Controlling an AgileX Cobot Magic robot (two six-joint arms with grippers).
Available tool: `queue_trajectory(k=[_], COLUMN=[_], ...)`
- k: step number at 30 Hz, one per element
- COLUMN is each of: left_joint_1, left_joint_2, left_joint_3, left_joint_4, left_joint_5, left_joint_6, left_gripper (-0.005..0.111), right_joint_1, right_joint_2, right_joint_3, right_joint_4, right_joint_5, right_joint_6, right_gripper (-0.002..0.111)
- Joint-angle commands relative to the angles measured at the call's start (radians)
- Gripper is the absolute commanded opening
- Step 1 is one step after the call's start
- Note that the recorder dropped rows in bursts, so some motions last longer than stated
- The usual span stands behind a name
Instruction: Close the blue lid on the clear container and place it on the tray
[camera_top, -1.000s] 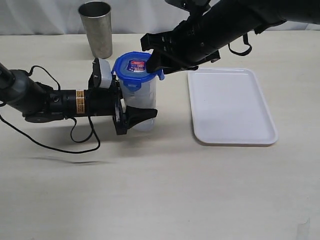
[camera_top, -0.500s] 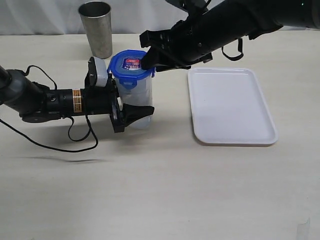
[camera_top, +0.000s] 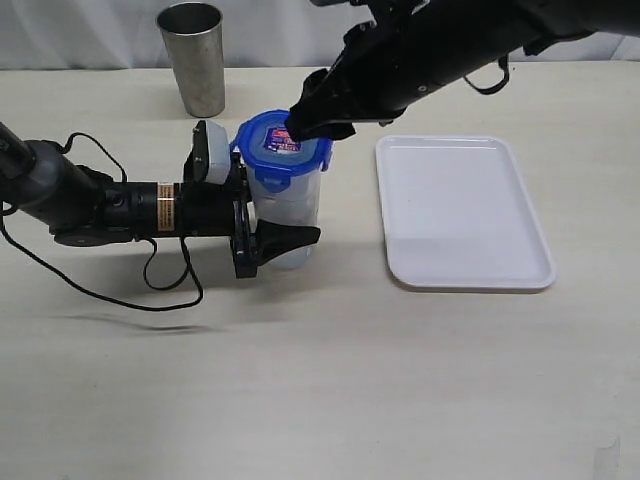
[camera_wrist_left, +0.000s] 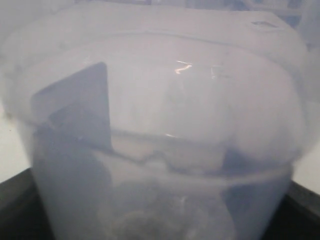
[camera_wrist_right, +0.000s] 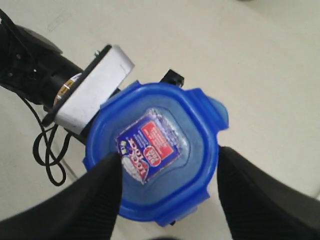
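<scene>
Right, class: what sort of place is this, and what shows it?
Likely a robot test bench: two black arms over a plain beige table, with a steel cup, tray and clear container as props.

Beige tabletop (faint wood grain), white backdrop behind

The blue lid sits on top of the container, its red-and-white sticker facing up. Whether its tabs are snapped down, I can't tell. The container is tall, translucent and slightly tapered, and it stands upright. The tray is white and rectangular with rounded corners and a low rim. It lies flat near the container, not touching it.
</scene>
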Motion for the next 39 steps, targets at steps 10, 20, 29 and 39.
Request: queue_trajectory(k=[10,20,29,39], left_joint_1=[-0.006,-0.006,-0.006,-0.006], left_joint_2=[-0.002,-0.002,-0.002,-0.002], left_joint_3=[0.0,0.0,0.0,0.0], left_joint_4=[0.079,0.082,0.118,0.119], left_joint_5=[0.002,0.002,0.002,0.002], left_joint_6=[0.285,0.29,0.369,0.409], left_gripper=[0.0,0.0,0.0,0.0], right_joint_1=[0.007,0.036,0.134,0.136], right_joint_2=[-0.13,-0.097,-0.05,0.032], right_joint_3=[0.0,0.0,-0.054,-0.11], right_joint_4=[-0.066,-0.223,-0.334,-0.422], right_joint_5=[0.038,0.118,0.122,0.213], right_joint_6=[-0.308,-0.267,-0.107,-0.011], right_gripper=[0.058,0.058,0.052,0.05])
